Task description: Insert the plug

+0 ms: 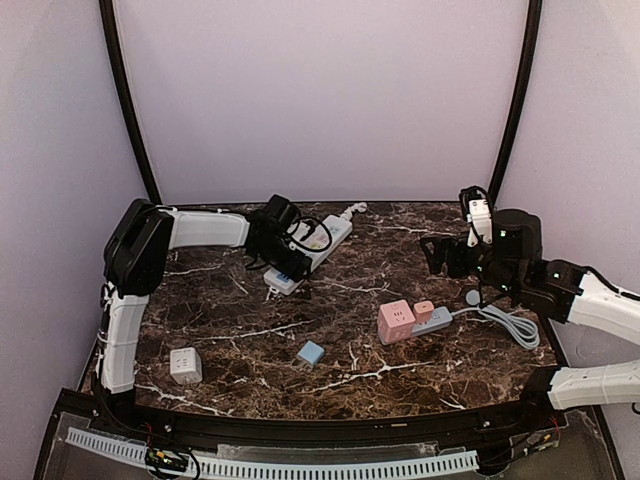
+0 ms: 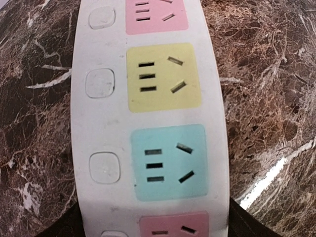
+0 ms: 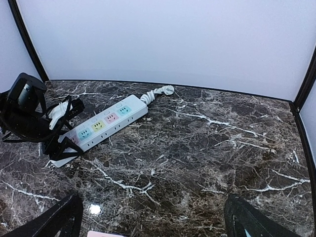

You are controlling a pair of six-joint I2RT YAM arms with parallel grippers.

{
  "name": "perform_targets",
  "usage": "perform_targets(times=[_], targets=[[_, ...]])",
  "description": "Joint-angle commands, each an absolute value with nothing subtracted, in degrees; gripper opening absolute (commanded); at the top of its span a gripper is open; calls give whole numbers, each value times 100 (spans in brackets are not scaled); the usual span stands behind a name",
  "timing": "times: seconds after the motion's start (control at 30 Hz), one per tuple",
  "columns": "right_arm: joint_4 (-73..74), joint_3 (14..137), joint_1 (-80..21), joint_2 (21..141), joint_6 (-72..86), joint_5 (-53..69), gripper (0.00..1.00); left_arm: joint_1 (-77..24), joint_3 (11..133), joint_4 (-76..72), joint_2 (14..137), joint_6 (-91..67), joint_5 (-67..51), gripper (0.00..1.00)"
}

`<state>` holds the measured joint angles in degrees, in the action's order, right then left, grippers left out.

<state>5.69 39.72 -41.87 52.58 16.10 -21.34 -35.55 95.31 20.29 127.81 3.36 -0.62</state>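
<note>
A white power strip (image 1: 318,244) with coloured sockets lies at the back left; it also shows in the right wrist view (image 3: 101,124). My left gripper (image 1: 282,268) is shut on its near end, and in the left wrist view (image 2: 154,228) dark fingers (image 2: 243,222) flank the strip (image 2: 98,123). A grey power strip with a grey cable (image 1: 508,324) lies beside a pink socket cube (image 1: 396,321) at centre right. My right gripper (image 1: 445,257) is open and empty above the table, behind the grey strip; its fingers (image 3: 58,218) stand wide apart.
A small blue adapter (image 1: 311,352) lies near the front centre. A white cube adapter (image 1: 185,365) sits at the front left. A small pink piece (image 1: 424,310) rests by the grey power strip. The white strip's white cord (image 1: 348,211) runs toward the back wall.
</note>
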Motion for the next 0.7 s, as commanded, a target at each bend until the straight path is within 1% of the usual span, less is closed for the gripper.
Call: perform_targets(times=[0.0, 0.27, 0.4, 0.57, 0.63, 0.67], targets=[[370, 3920, -4169, 5242, 1558, -2045, 99, -3593, 9185, 2370, 12382, 189, -526, 55], [339, 3956, -4166, 5383, 1527, -2059, 99, -3959, 7037, 1772, 10983, -164, -214, 54], [386, 3998, -4171, 5462, 1538, -2040, 99, -4262, 6159, 1663, 10320, -367, 17, 54], [371, 4007, -4173, 5432, 1549, -2056, 99, -4710, 5349, 1581, 9489, -632, 377, 59], [374, 4015, -4169, 5447, 1560, -2085, 99, -4790, 5083, 1556, 9258, -774, 500, 62], [385, 4029, -4170, 5453, 1578, -2089, 99, -4812, 4916, 1501, 9173, -851, 582, 67]])
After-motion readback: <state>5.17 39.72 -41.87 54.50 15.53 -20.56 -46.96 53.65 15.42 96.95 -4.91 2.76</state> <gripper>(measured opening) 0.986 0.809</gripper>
